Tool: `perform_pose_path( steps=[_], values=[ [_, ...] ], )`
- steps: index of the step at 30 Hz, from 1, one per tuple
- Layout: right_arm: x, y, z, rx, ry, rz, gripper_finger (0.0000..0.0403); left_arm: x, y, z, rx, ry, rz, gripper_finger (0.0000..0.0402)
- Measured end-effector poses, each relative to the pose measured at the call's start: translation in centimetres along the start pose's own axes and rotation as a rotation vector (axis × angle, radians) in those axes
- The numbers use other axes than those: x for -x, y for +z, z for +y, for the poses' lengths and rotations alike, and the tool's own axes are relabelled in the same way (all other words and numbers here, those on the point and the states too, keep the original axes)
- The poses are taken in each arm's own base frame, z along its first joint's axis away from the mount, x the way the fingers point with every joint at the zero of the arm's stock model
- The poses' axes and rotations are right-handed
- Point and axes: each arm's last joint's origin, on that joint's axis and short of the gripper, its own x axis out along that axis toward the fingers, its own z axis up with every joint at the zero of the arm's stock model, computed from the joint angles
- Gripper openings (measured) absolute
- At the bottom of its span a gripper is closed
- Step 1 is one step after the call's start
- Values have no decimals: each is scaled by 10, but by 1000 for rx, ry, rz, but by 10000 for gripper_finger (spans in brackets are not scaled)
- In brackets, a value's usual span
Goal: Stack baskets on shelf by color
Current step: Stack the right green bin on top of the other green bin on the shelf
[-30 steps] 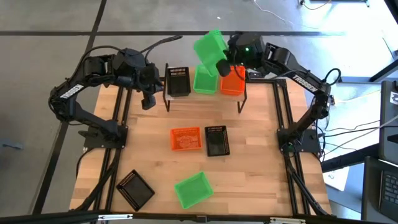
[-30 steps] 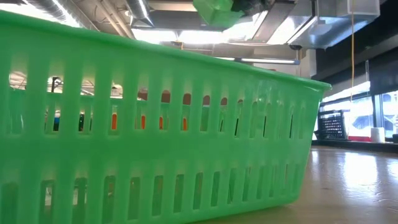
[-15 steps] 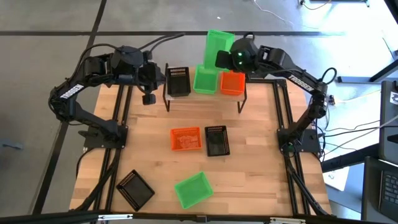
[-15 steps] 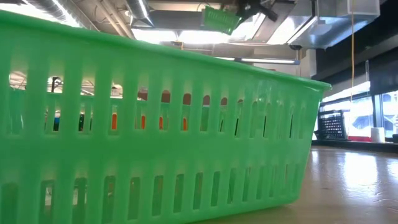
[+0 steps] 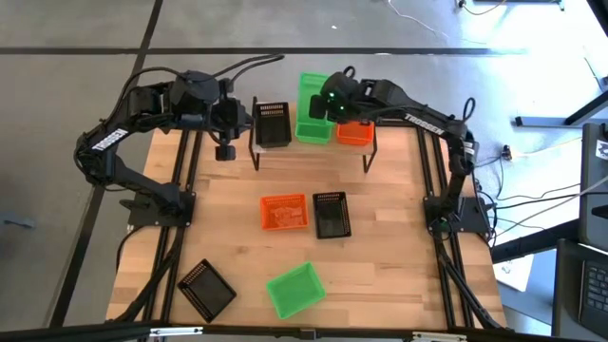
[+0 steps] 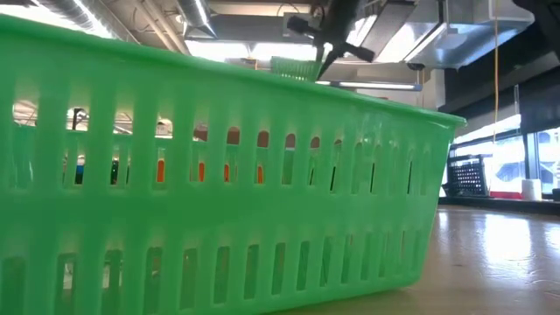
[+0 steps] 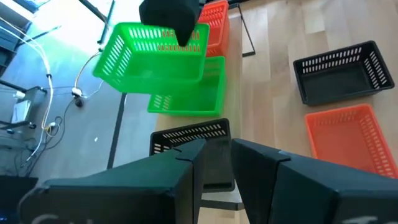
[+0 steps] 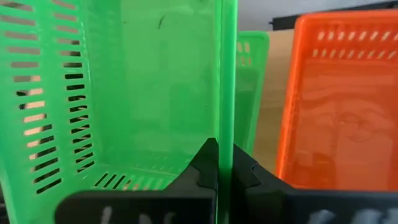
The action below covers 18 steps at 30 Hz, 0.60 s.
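My right gripper (image 5: 332, 101) is shut on a green basket (image 5: 312, 90), held over the green basket (image 5: 312, 129) that stands on the shelf (image 5: 372, 142) between a black basket (image 5: 273, 123) and an orange basket (image 5: 354, 132). The held basket also shows in the left wrist view (image 7: 155, 56) and in the low view (image 6: 293, 68). My left gripper (image 5: 225, 144) hovers slightly open and empty by the shelf's left end. An orange basket (image 5: 284, 212), a black basket (image 5: 332, 214), a green basket (image 5: 294, 290) and another black basket (image 5: 206, 288) rest on the tabletop. My right gripper pinches one side wall of the green basket at its rim (image 8: 227, 118), one finger (image 8: 205, 163) inside the basket and one (image 8: 246, 168) outside. It holds the wall nearest the orange basket. The basket hangs tilted over the shelf's green basket; whether the two touch I cannot tell.
The shelf stands at the table's far edge on thin black legs (image 5: 255, 157). In the low view the near green basket (image 6: 210, 192) fills most of the picture. Bare wood lies between the shelf and the loose baskets.
My right gripper has carried the green basket almost straight down over the shelf's green basket. The held basket has turned from a slant to line up with the basket below.
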Motion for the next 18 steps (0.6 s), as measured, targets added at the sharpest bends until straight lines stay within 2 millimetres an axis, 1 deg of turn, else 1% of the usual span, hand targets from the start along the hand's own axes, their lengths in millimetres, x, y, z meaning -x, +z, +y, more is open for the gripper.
perform_pose_path(
  steps=[7,13,18],
  values=[
    [-26,-7,0,-2,-79,66,0,0,0,0,-14,0,0,70],
    [-32,-8,0,20,-87,79,0,0,-1,0,-16,-3,6,70],
    [-32,-7,0,39,-72,99,13,0,-3,-1,-21,-12,26,70]
  ],
)
